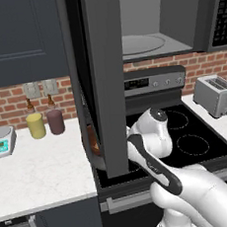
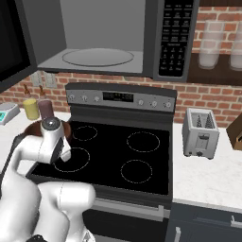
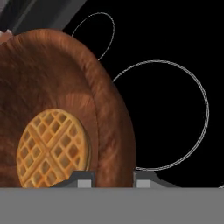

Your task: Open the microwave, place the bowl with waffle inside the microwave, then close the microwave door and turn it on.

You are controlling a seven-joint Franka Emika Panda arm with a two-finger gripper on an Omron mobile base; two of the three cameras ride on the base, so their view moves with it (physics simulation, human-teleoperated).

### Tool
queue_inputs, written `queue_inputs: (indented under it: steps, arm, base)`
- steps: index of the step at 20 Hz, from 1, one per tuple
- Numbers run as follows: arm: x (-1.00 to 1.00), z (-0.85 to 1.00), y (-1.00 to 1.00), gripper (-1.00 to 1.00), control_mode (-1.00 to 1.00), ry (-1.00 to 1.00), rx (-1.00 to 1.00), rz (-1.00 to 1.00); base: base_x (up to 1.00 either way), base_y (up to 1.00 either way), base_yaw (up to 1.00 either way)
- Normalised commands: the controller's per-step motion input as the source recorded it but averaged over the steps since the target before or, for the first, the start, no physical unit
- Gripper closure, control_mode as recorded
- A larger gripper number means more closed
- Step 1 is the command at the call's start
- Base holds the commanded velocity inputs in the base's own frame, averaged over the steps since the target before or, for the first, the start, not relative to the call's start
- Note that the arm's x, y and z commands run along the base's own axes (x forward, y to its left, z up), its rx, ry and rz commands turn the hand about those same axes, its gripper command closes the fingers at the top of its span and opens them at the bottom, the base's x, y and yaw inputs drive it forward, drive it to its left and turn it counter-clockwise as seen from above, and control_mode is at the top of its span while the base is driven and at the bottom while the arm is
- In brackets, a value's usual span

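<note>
1. My gripper (image 3: pixel 113 178) is clamped on the rim of the bowl (image 3: pixel 57 87), one finger inside and one outside, with the bowl at the stove's (image 2: pixel 142 156) left edge.
2. The waffle (image 3: pixel 52 148) lies loose inside; I reckon tilting could slide it out.
3. The open microwave door (image 1: pixel 104 76) hangs just above; lifting straight up risks a knock.
4. The one-sided rim grip may slip.

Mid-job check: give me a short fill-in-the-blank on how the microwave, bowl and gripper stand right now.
1. The microwave door stands ____.
2. The waffle lies inside the ____.
3. The gripper has its fingers astride the rim of the bowl, which sits on the ____.

Missing words: open; bowl; stove
</note>
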Motion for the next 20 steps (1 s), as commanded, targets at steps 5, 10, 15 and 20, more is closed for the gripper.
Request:
queue_inputs:
  steps: [5,10,15,20]
  arm:
    - [-0.26,0.52,-1.0,1.0,-1.0,0.18,-0.04,-0.24]
    - [-0.55,0.29,-0.98,1.0,-1.0,0.03,0.0,-0.25]
    - [-0.73,0.73,-0.78,1.0,-1.0,0.0,0.0,-0.24]
    - [-0.45,0.98,-0.49,1.0,-1.0,0.0,0.0,-0.2]
  base:
    - [0.0,0.0,0.0]
    - [0.0,0.0,0.0]
    - [0.0,0.0,0.0]
    - [0.0,0.0,0.0]
